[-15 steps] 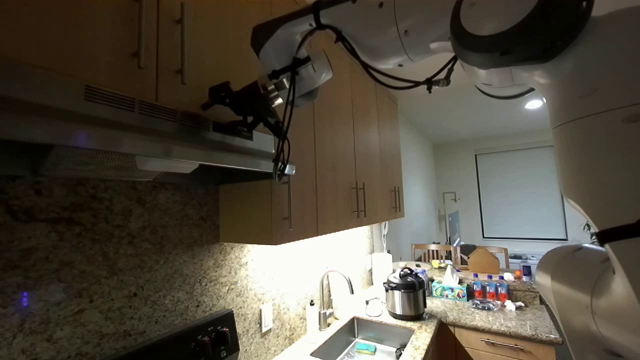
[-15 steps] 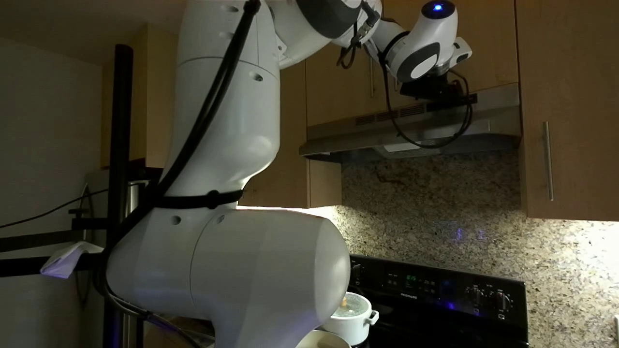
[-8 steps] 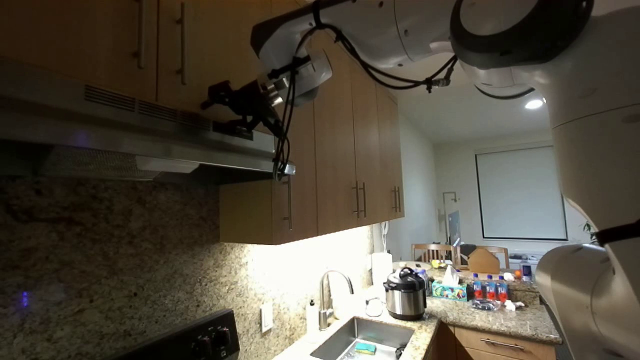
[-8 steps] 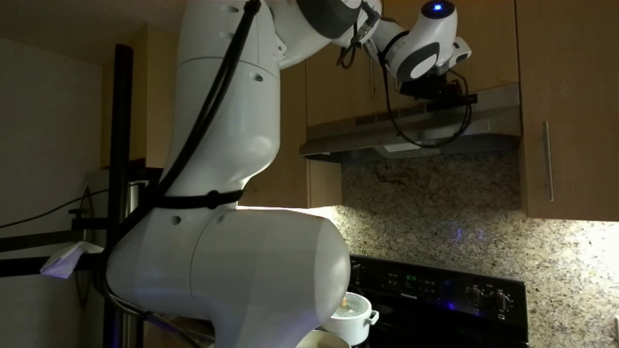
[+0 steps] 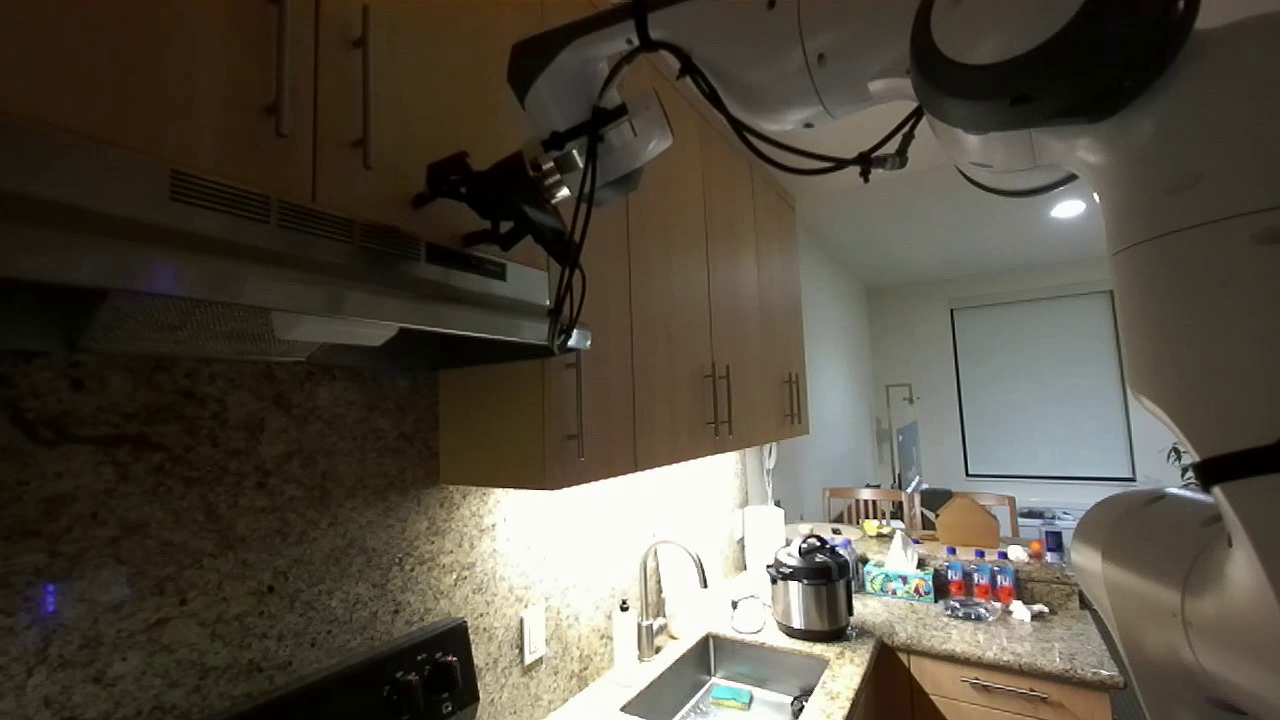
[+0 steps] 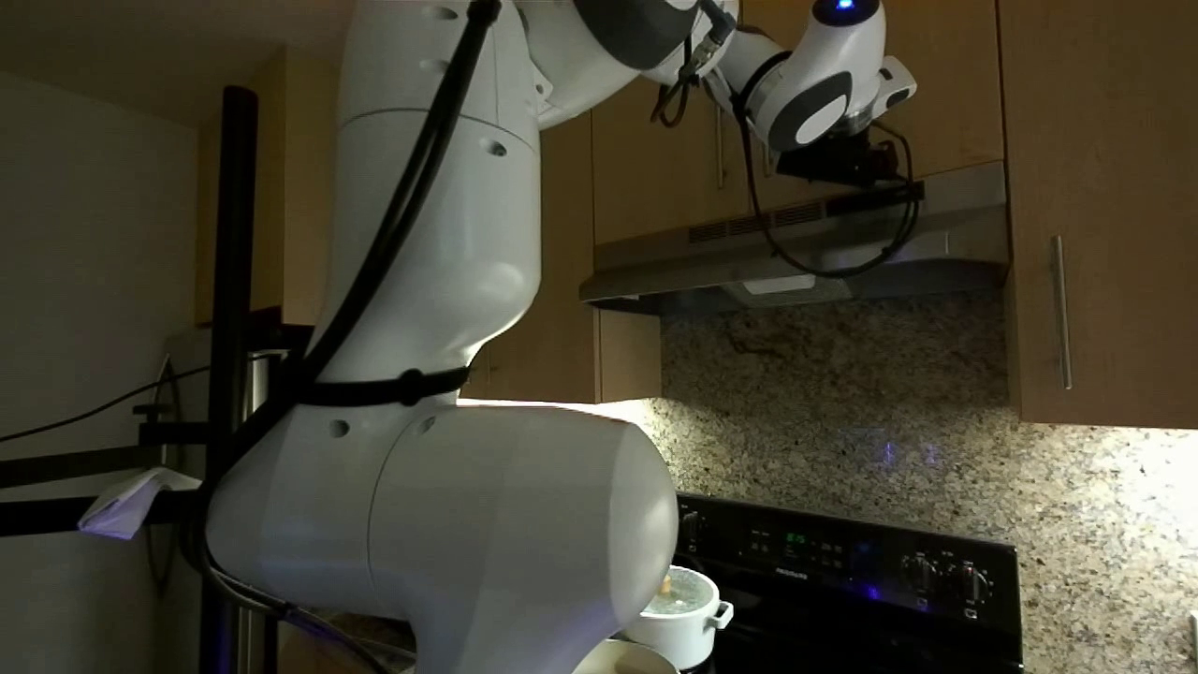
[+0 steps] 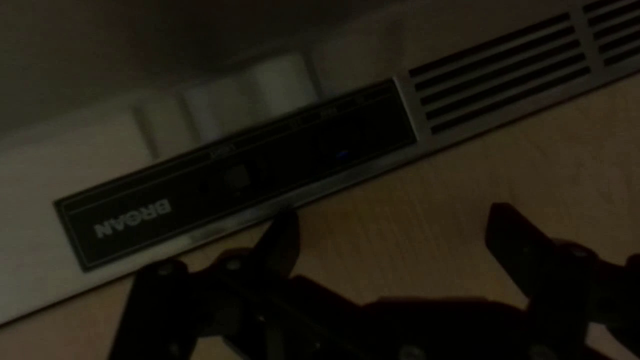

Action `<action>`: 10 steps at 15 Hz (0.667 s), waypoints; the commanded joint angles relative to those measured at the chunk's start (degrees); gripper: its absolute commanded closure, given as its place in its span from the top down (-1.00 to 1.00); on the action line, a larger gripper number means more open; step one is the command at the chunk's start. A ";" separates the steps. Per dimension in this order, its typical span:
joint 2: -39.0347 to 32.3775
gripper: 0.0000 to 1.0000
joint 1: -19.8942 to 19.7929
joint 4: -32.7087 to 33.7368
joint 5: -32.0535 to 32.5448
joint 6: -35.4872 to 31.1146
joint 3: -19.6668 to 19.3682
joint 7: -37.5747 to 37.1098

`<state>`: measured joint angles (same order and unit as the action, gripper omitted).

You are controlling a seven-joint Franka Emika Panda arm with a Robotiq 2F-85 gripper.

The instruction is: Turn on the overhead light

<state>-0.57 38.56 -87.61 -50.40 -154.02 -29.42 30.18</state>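
The hood (image 5: 300, 275) hangs beneath a cupboard (image 5: 430, 90), and the arm (image 6: 524, 505) reaches up to the hood's front. The fingers (image 7: 282, 242) are spread wide, with a plain gap between them, just above the hood and near the panel (image 7: 295, 157) toward one end of it; whether they touch the hood or the cupboard, I cannot tell. In the dim wrist view the panel bears the word BROAN, upside down, and a small square switch (image 7: 237, 177); the finer lettering is too blurred to read. A row of slots (image 7: 500, 72) runs along the hood next to the panel. The light (image 5: 335, 328) is a pale lens set into the hood's underside, visible in both exterior views. Below the hood, in an exterior view, are the black stove (image 6: 842, 608) and a white pot (image 6: 688, 637), the pot partly hidden by the arm. In an exterior view, to the side of the hood and lower down, are the sink (image 5: 765, 655) and the surface (image 5: 930, 625); on the surface, farther from the hood than the sink, stands a cooker (image 5: 812, 605). A ceiling lamp (image 5: 1068, 208) shines well apart from the hood
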 commanded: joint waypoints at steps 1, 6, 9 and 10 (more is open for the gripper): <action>2.48 1.00 0.35 -3.19 3.18 -3.04 0.28 -1.25; 3.04 1.00 0.17 -5.62 4.99 -4.24 0.13 -3.32; 3.36 1.00 0.22 -6.45 4.70 -4.76 0.20 -3.35; 3.25 1.00 0.21 -6.34 4.57 -4.67 0.20 -3.14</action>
<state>0.91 38.52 -91.40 -46.75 -157.71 -29.58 28.16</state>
